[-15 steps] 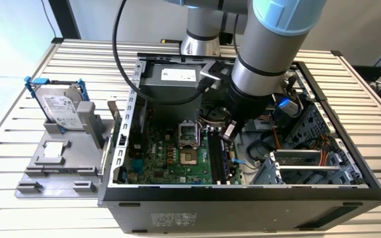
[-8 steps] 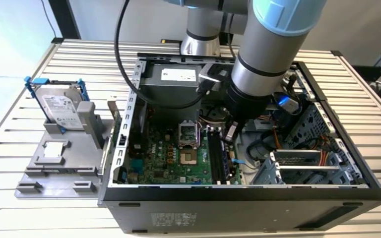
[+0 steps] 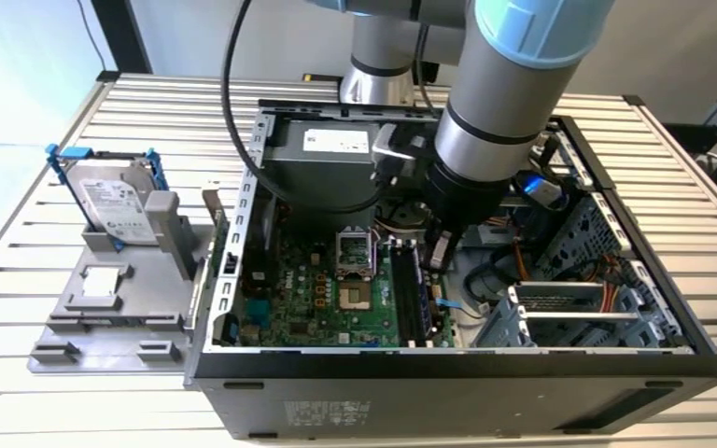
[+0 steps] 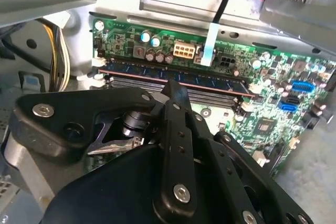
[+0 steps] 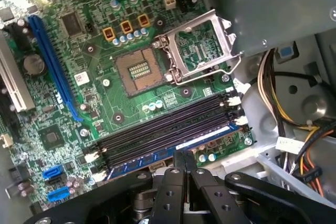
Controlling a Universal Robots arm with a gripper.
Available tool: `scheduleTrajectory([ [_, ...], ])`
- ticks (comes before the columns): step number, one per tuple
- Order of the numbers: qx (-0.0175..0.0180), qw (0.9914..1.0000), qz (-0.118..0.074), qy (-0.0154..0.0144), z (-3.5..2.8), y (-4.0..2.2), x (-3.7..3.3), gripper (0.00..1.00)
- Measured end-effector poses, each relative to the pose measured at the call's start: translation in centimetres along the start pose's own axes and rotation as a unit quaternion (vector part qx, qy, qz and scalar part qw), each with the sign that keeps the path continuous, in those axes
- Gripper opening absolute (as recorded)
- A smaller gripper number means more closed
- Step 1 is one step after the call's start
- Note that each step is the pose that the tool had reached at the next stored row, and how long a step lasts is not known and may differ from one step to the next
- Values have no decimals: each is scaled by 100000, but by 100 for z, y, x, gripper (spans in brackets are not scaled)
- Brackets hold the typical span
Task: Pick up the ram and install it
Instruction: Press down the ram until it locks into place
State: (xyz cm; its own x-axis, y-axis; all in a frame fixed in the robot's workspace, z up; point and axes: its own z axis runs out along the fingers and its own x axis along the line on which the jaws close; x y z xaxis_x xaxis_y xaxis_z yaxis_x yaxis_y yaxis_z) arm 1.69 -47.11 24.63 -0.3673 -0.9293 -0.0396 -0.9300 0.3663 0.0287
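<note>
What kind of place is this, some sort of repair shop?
Probably a robotics test bench rather than a shop: an open computer case lies on a slatted metal table, a robot arm reaches into it, and a hard drive stands in a holder beside it.

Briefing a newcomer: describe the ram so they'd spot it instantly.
In the open computer case, the green motherboard carries long black slots. The ram is the blue stick standing in the slot nearest the gripper; the other slots sit empty.

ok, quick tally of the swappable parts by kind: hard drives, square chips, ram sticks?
hard drive: 1, upright in its blue-trimmed frame outside the case
square silver chip: 1, on the grey tray
ram: 1, at the motherboard slots
Total: 3
</note>
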Motion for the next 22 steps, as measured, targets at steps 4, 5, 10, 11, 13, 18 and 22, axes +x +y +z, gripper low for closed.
scheduleTrajectory([
  [4,21,99974,-2300,19,0,0,0,0],
  [5,36,99960,-2827,19,0,0,0,0],
  [10,112,99839,-5674,32,1,1,0,0],
  [11,136,99804,-6249,33,1,1,0,0],
  [13,196,99721,-7456,30,1,2,1,0],
  [18,380,99465,-10325,2,4,5,2,0],
  [22,681,99262,-12107,-64,10,16,7,0],
])
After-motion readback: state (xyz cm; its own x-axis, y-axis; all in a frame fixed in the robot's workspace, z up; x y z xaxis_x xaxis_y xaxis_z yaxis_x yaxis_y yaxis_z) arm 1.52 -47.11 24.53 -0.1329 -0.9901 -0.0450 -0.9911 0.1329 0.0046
